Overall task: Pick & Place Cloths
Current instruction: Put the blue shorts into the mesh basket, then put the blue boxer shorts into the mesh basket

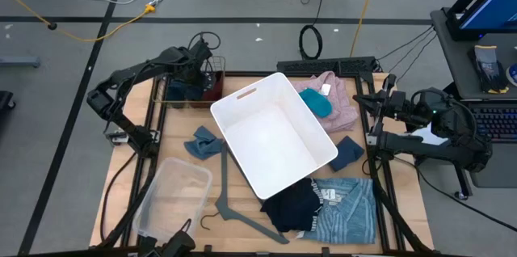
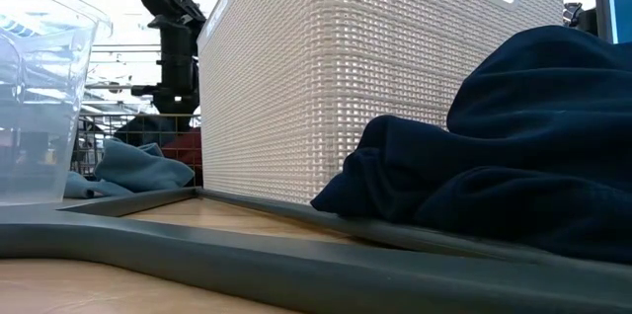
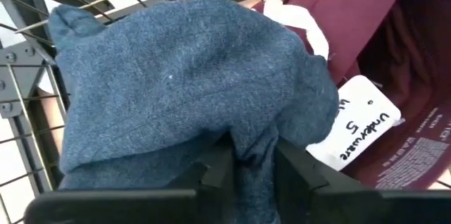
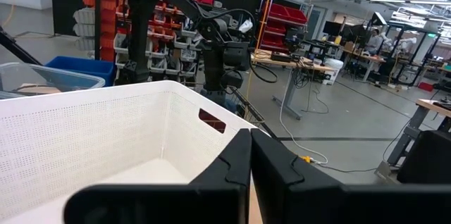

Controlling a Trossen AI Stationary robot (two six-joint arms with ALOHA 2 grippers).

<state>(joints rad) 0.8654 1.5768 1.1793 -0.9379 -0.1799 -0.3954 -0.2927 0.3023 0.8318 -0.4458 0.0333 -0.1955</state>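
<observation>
My left claw (image 1: 196, 71) sits in the wire basket (image 1: 212, 65) at the table's (image 1: 178, 145) far left. The white bin (image 1: 275, 132) stands mid-table, clear tub (image 1: 171, 196) near left, hanger (image 1: 234, 208) between.

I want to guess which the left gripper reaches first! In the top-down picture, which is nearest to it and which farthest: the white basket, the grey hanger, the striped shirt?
From the left gripper:
1. White basket, table middle.
2. Grey hanger, front.
3. Striped shirt, front right corner.
</observation>
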